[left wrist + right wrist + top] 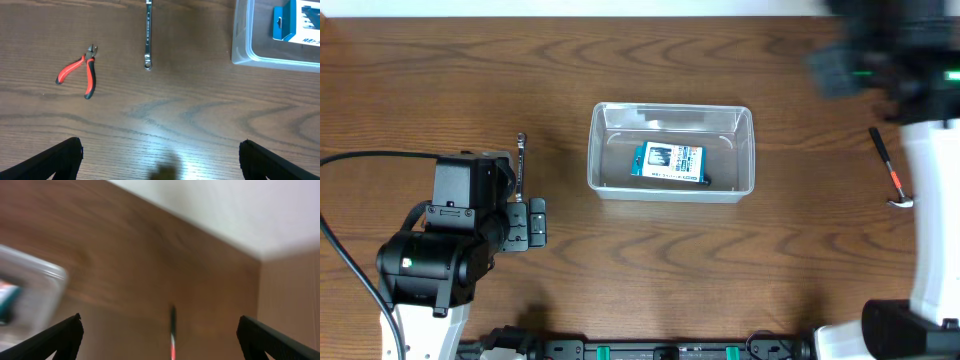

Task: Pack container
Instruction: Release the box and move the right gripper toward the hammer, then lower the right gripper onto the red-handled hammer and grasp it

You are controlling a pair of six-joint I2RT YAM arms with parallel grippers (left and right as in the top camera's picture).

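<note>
The container (670,190) sits in the middle of the table (770,270), long side running left to right. A small blue-and-white box (668,160) lies flat on its floor.

The left gripper (160,162) hangs over bare wood to the left of the container. Its fingers (55,160) are spread wide with nothing between them. From the left wrist camera, the container's near corner (242,52) shows at the upper right, well apart from the fingers and ahead of the right-hand one. A wrench (148,35) lies straight ahead of the gap. A pair of red-handled pliers (77,70) lies off to the left, ahead of the other finger.

The right gripper (160,345) is over at the far right side, and its own view is badly blurred. Its fingers (50,340) are also wide apart and empty. The container's end (35,290) smears in at the left edge, above the left-hand finger. A thin black-and-red tool (172,330) lies on the wood roughly in line with the gap. From overhead, that tool (890,172) lies well to the right of the container.
</note>
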